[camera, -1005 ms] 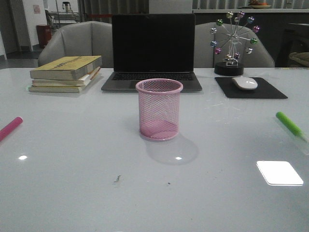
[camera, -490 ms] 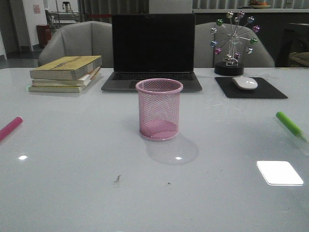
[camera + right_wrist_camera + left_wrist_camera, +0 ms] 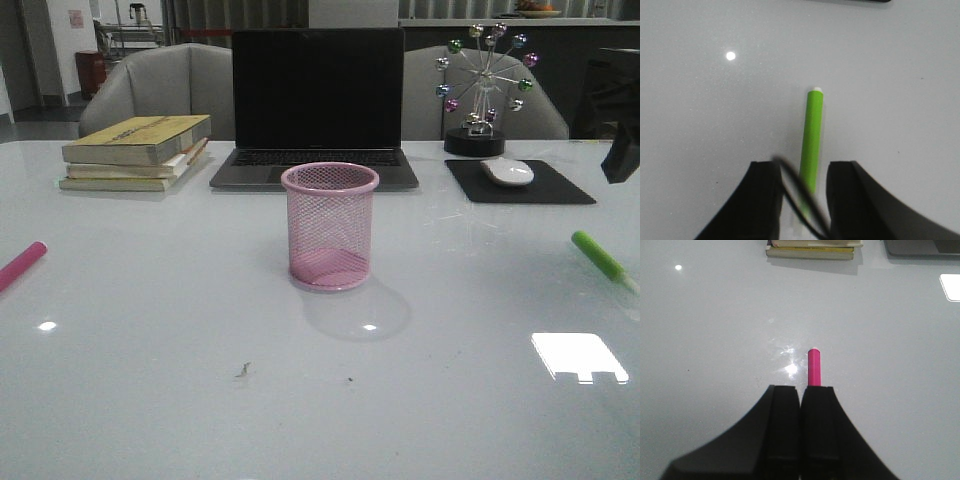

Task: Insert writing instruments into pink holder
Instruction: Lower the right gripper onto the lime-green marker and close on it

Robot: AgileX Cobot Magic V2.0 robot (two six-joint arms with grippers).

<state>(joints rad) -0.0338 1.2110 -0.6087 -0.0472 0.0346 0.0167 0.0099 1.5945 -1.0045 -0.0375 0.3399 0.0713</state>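
The pink holder [image 3: 330,225], a round mesh cup, stands upright in the middle of the table with nothing showing inside. A hot pink pen [image 3: 21,266] lies at the far left edge. In the left wrist view this pink pen [image 3: 813,367] pokes out from beneath one finger of my left gripper [image 3: 800,390], whose jaws are shut together with nothing between them. A lime green pen [image 3: 600,258] lies at the right. My right gripper [image 3: 804,167] hovers open over the green pen [image 3: 811,140], a finger on either side, with a dark cable crossing the gap.
An open, dark-screen laptop [image 3: 318,100] stands behind the holder. A stack of books [image 3: 135,150] is at the back left. A mouse [image 3: 507,171] on a black pad [image 3: 560,190] and a ferris-wheel ornament [image 3: 485,90] are at the back right. A dark part of the right arm [image 3: 620,150] shows at the right edge.
A dark part of the right arm has come into the front view at the right edge, and its shadow notches the bright reflection on the table. The pens and holder have not moved.
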